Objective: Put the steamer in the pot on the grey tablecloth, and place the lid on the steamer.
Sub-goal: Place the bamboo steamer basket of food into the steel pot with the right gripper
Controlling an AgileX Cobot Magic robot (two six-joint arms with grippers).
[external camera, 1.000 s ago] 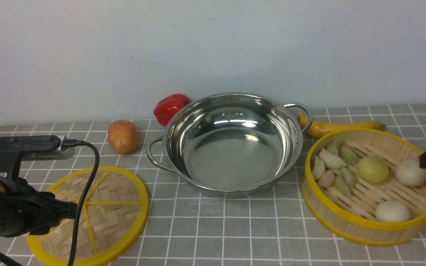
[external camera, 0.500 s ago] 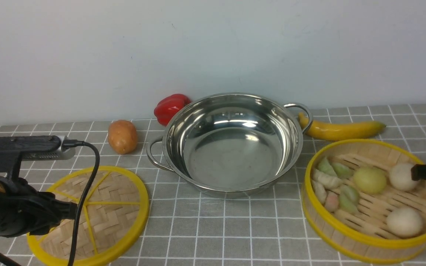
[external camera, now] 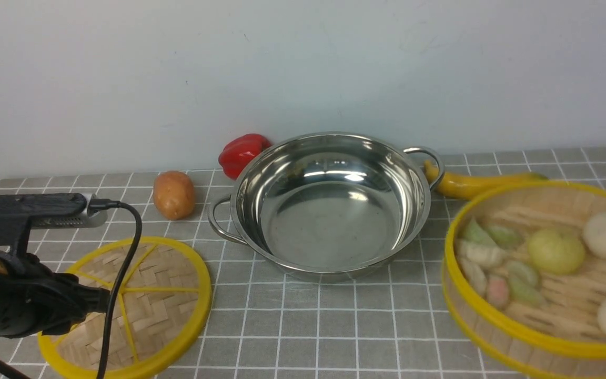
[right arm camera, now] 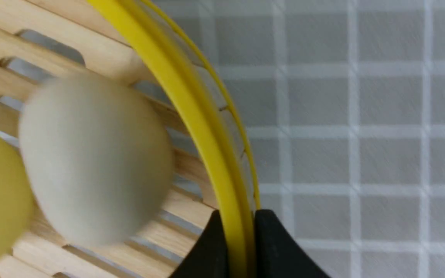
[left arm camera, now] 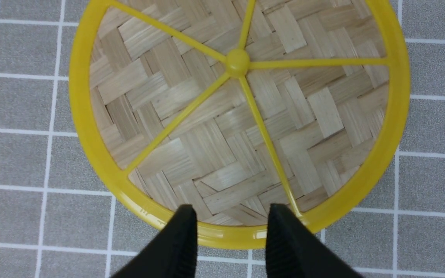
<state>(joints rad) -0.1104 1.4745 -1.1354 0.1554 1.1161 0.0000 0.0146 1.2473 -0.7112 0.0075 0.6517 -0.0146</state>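
Observation:
The steamer (external camera: 451, 247), a bamboo basket with yellow rims, holds dumplings and round buns at the right of the grey tablecloth (external camera: 334, 326) and looks raised off it. My right gripper (right arm camera: 242, 231) is shut on the steamer's yellow top rim (right arm camera: 191, 100), with one finger inside and one outside. The shiny pot (external camera: 329, 226) stands empty in the middle. The woven lid (external camera: 161, 295) lies flat at the left. My left gripper (left arm camera: 232, 216) is open and empty above the lid's rim (left arm camera: 91, 135). The left arm (external camera: 13, 305) hides part of the lid.
A potato (external camera: 174, 195), a red pepper (external camera: 242, 152) and a yellow banana (external camera: 471, 184) lie behind the pot, near the white wall. A black cable (external camera: 124, 252) hangs from the left arm over the lid.
The steamer has come up and moved right and nearer in my right gripper, so it looks larger. The right gripper has left the front view. The left arm, lid and pot have not moved.

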